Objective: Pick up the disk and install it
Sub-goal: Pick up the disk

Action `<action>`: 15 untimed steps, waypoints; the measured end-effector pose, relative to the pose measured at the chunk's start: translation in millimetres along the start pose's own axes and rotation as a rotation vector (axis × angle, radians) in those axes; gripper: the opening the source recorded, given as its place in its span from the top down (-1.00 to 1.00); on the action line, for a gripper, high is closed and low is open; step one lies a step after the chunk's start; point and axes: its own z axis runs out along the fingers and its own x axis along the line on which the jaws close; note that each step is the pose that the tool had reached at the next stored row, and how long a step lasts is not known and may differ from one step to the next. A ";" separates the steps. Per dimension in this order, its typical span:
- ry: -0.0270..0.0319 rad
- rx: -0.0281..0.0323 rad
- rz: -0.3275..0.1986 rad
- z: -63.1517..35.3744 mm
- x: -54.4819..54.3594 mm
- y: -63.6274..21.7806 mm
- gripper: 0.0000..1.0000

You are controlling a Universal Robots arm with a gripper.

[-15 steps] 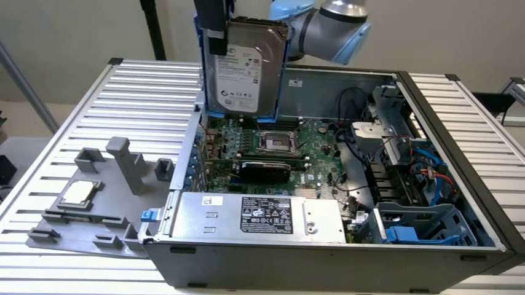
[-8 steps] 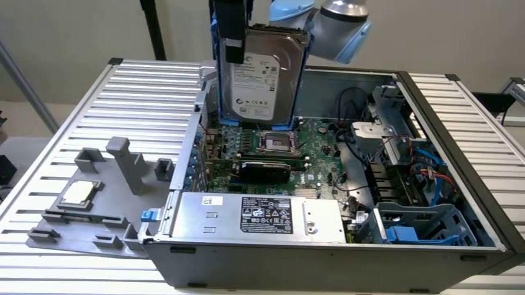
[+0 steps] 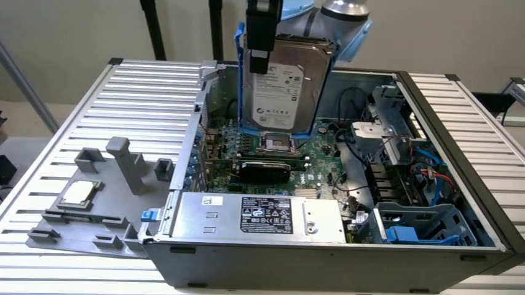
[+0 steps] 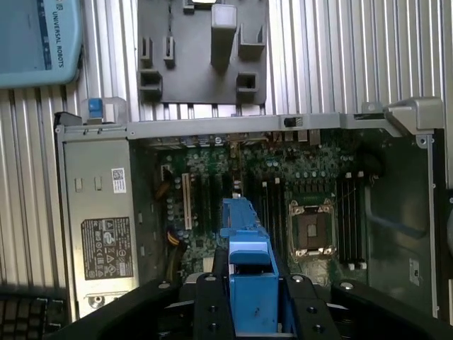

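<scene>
Nearest in the exterior view is the open grey metal computer case (image 3: 328, 264) on a ribbed aluminium table (image 3: 147, 86). A silver box-shaped power supply (image 3: 262, 215) runs along its front wall, and an empty blue plastic drive cage (image 3: 426, 227) sits in the corner toward the exterior view's right. Beside the case, toward the exterior view's left, a grey plastic fixture plate (image 3: 115, 200) carries a small square silver CPU chip (image 3: 78, 193).

Further in lies the green motherboard (image 3: 320, 153). Above it hangs the disk (image 3: 287, 86), a flat silver-grey hard drive with a white label in a blue plastic carrier. It is held upright on edge, clear of the board and not yet seated anywhere.

The black two-finger gripper (image 4: 251, 297) is clamped on the disk's upper end, one finger against each broad face.

Judged as an object, the drive is dense and rigid, with smooth metal faces that could slide under a light pinch. It would not tolerate a knock or a drop. The carrier is thinner plastic and probably flexes, so the flat faces are the sounder place to hold. Whether the pads bear on metal or on the blue frame is hard to make out.
</scene>
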 end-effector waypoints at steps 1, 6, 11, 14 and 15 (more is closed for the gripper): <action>0.0001 0.0003 0.000 0.0 0.7 -4.0 0.35; -0.0001 0.0007 0.000 -0.3 5.1 -27.0 0.35; -0.0001 0.0007 0.000 -1.2 9.8 -50.3 0.35; -0.0001 0.0007 0.000 -1.8 13.0 -64.1 0.35; -0.0001 0.0007 0.000 -2.0 14.3 -68.9 0.35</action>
